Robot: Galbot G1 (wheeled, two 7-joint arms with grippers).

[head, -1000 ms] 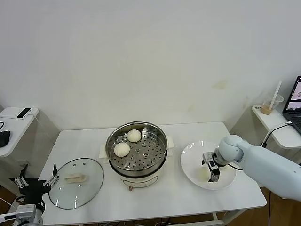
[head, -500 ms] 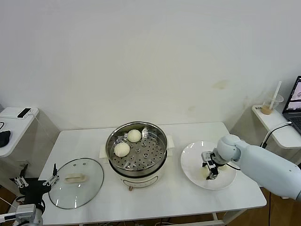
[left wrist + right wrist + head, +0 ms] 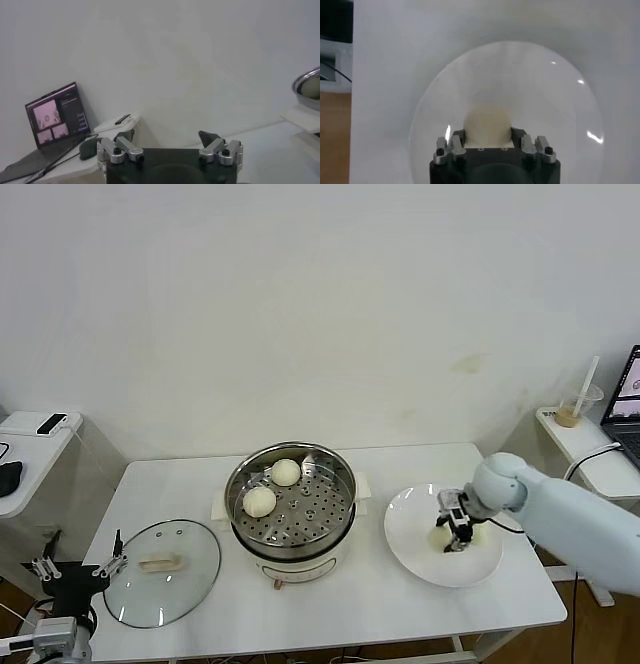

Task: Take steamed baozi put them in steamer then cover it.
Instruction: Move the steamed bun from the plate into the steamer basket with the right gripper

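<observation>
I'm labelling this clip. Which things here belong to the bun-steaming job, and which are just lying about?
Job: two buns in the steamer; a third bun on the plate, gripped by the right end effector; lid on the table.

Lying about: cup, laptop, phone.

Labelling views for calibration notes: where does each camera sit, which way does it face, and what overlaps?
Head view: on the head, looking forward and down at the table; shows the steamer, glass lid, plate, both arms.
Left wrist view: behind the open left claw, parked low off the table's left end, facing a wall and laptop.
Right wrist view: behind the right claw, looking down on the plate, shut on a baozi.
Shared: head and right wrist views both show plate and gripped baozi.
</observation>
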